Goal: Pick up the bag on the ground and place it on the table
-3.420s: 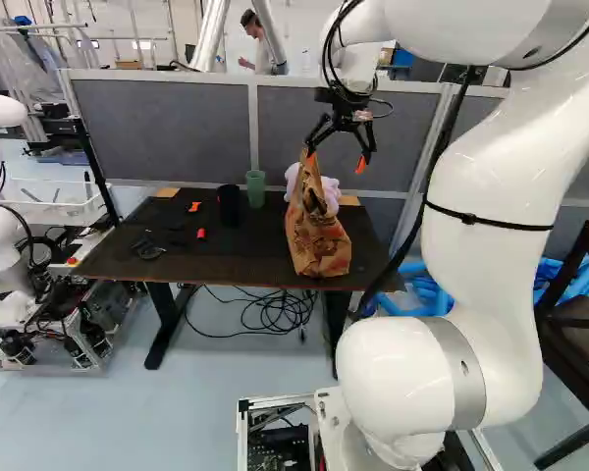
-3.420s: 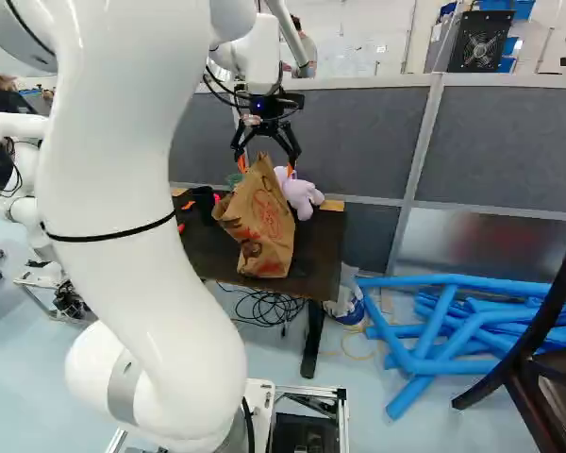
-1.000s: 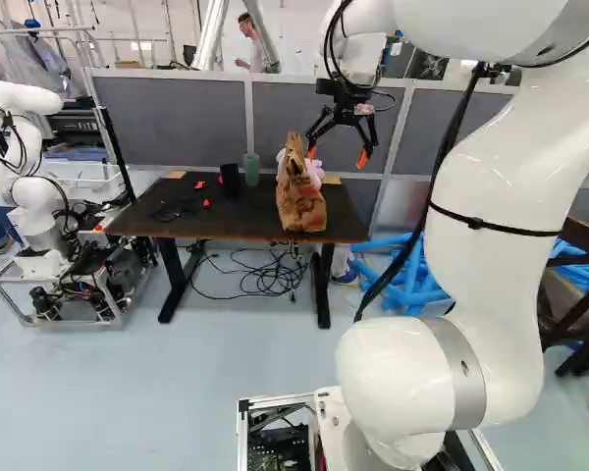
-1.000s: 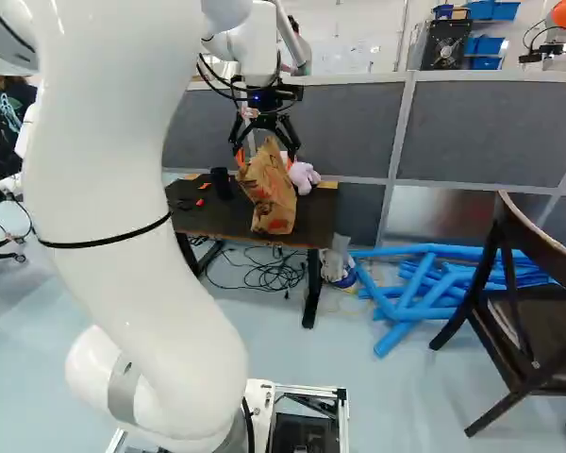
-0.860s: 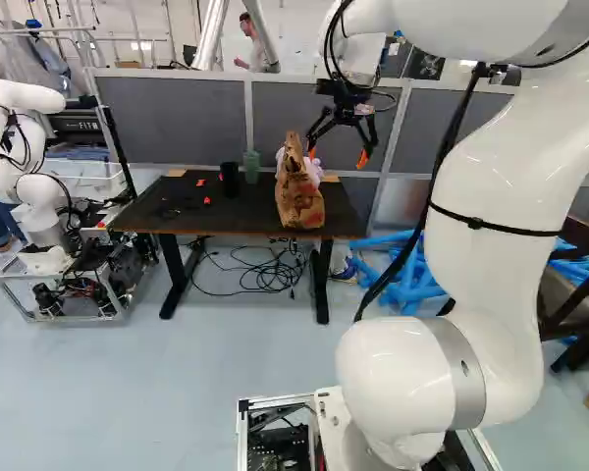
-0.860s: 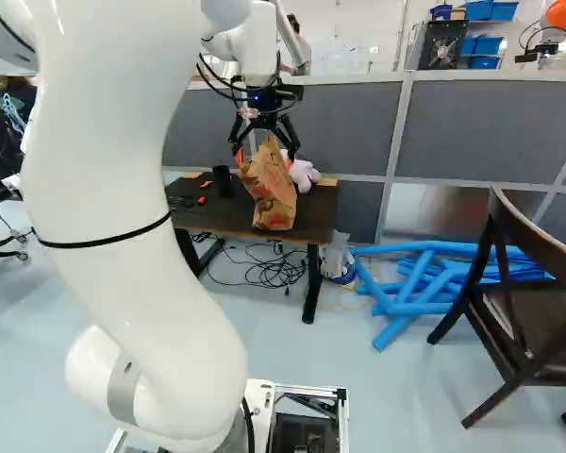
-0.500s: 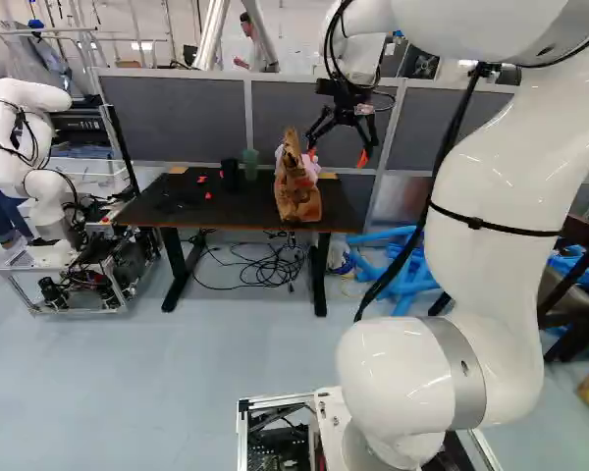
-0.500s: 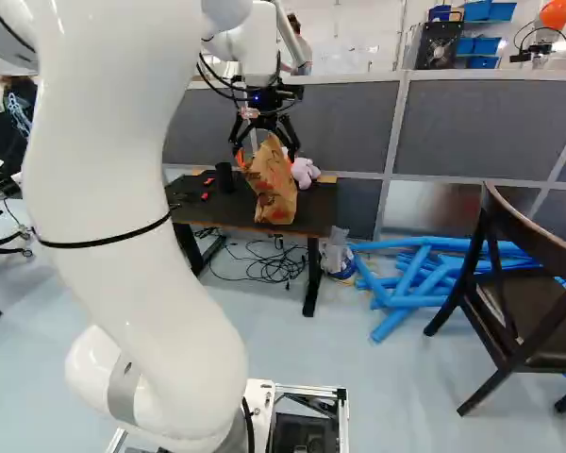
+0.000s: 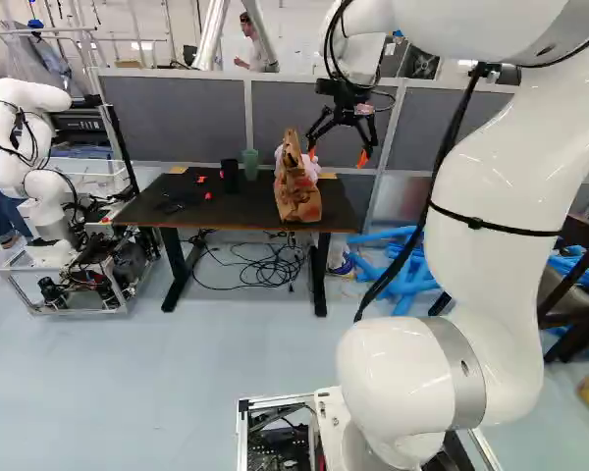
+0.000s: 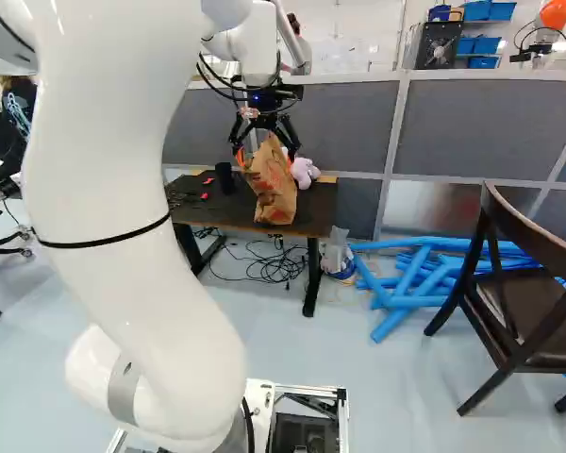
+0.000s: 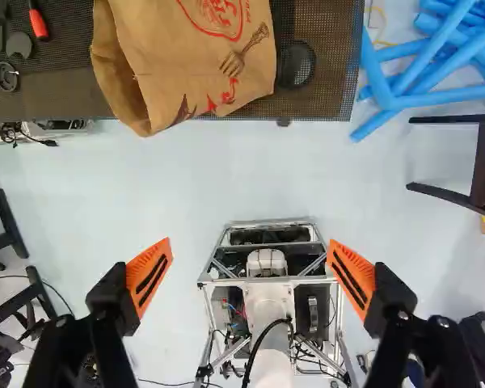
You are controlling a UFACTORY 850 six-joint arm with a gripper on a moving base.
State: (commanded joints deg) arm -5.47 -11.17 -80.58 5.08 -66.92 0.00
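Since the earlier frames, the base had moved back from the table (image 9: 211, 210). Left to right: another robot (image 9: 49, 201); the table, bearing a black cup (image 9: 230, 179), a green cup (image 9: 250, 165) and, near its right end, the upright paper bag (image 9: 298, 199); the gripper (image 9: 339, 157), fingers spread, near the bag; blue tubes (image 10: 410, 288) on the floor (image 9: 196, 383); a dark chair (image 10: 524, 302).

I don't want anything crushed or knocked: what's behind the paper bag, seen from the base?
A pale pink, soft-looking thing, probably a plush toy, peeks out past the paper bag. The bag covers the rest of it; anything else there is hidden.
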